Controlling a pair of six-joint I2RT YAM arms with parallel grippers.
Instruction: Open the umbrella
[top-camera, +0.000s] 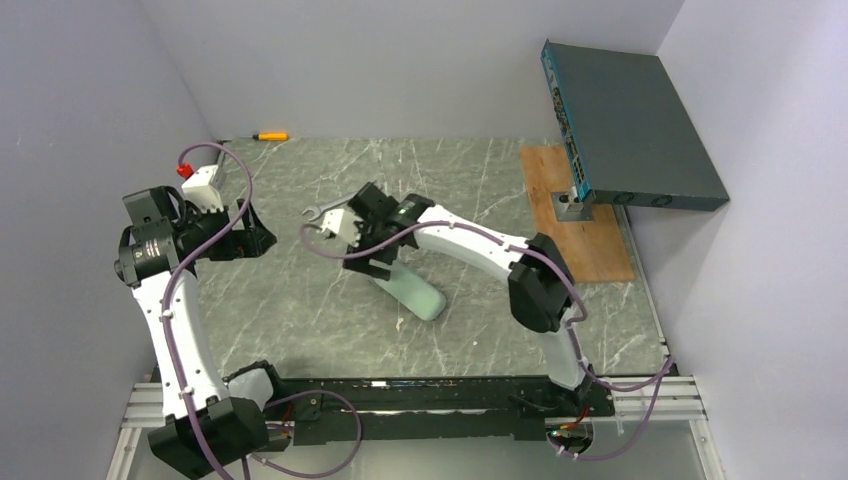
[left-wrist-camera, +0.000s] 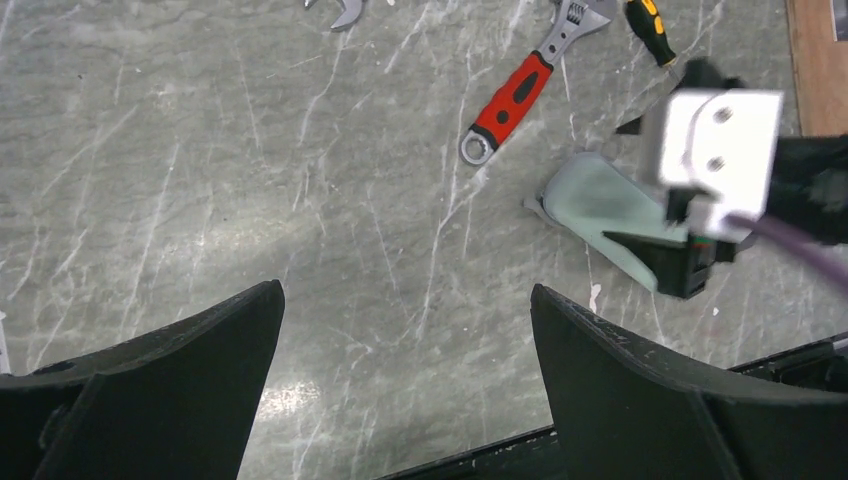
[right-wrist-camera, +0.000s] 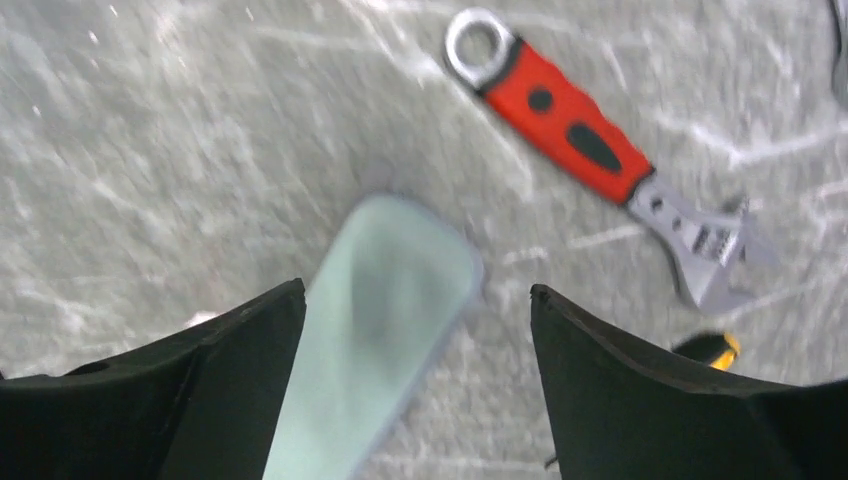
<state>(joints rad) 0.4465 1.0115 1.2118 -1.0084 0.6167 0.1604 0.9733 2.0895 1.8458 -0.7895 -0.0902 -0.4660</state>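
Two robot arms work over a grey marble tabletop (top-camera: 300, 320). The umbrella itself cannot be made out in any view. What shows is a closed, pale mint-green case (top-camera: 420, 295) lying flat near the middle of the table, a little closer to the near edge. It lies at a slant, one end pointing to the far left corner and the other to the near right corner.

The right gripper (right-wrist-camera: 417, 293) hangs over the case's far-left end with its black fingers (right-wrist-camera: 200, 400) spread wide. In the blurred right wrist view the case's rounded end sits between them, closer to the finger at the left of that view than to the other. That other finger does not touch the case; whether the finger at the left touches it cannot be told.

The left gripper (left-wrist-camera: 405, 293) is well apart from the case, toward the table's left edge. Its fingers (left-wrist-camera: 150, 390) are also wide apart, with only bare marble between them. From there it looks across at the case and the right gripper above it.

A red-handled wrench (right-wrist-camera: 570, 130) lies on the table near the case, with a yellow-and-black screwdriver (left-wrist-camera: 650, 30) just beside its jaw end and a small steel spanner (top-camera: 318, 210) toward the far edge. An orange screwdriver (top-camera: 268, 136) lies at the far left corner. A wooden board (top-camera: 590, 240) and a grey metal box (top-camera: 630, 130) sit at the far right corner.
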